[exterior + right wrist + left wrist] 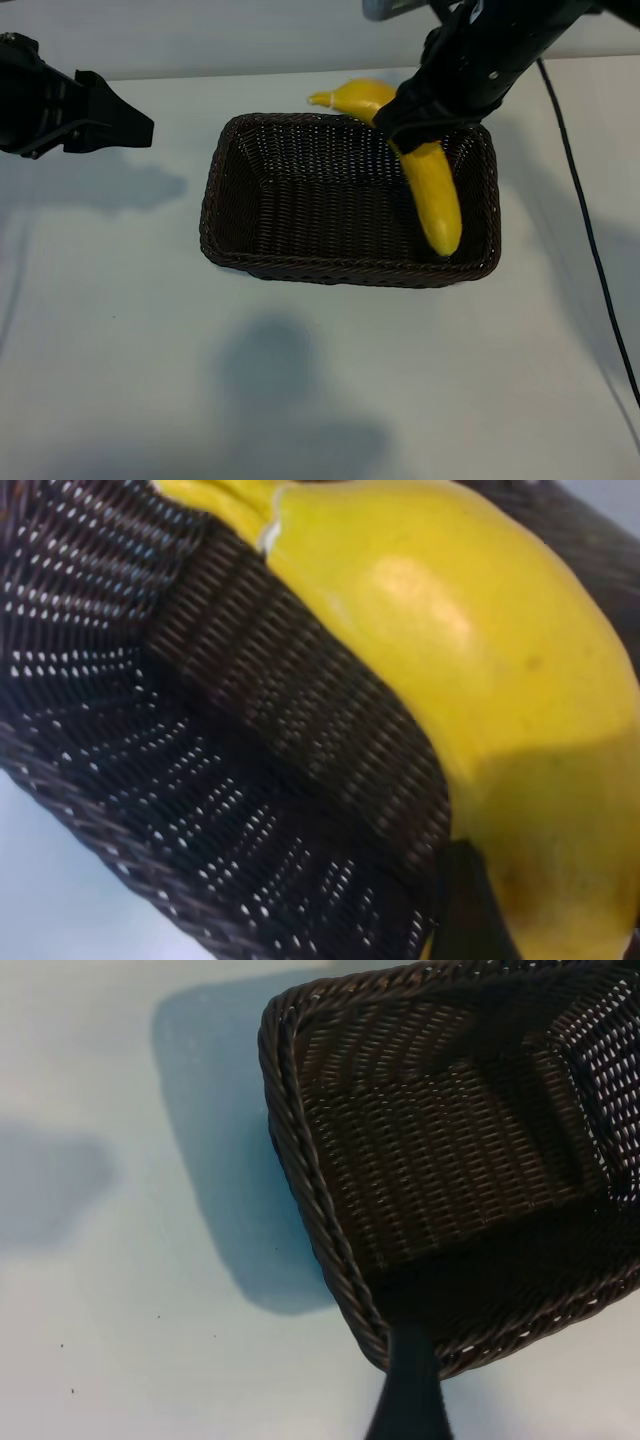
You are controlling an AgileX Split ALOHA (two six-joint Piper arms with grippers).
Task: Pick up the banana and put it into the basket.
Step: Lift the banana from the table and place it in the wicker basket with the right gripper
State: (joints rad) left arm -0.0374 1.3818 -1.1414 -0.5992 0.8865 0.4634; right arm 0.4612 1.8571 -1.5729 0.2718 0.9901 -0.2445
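Note:
The bright yellow banana (436,200) hangs tilted over the right part of the dark brown wicker basket (214,205). My right gripper (408,122) is shut on its middle. The banana's lower end points down inside the basket near the front right corner, and its stem end sticks out past the far rim. In the right wrist view the banana (480,650) fills the frame beside the basket's woven wall (200,780), with one dark finger (470,910) against the fruit. My left gripper (130,122) is parked at the far left, open and holding nothing.
The basket (420,1160) stands on a plain white table (300,400), with one left finger (410,1395) in front of its corner only in the left wrist view. A black cable (590,240) runs down the table's right side. The arms cast shadows on the table.

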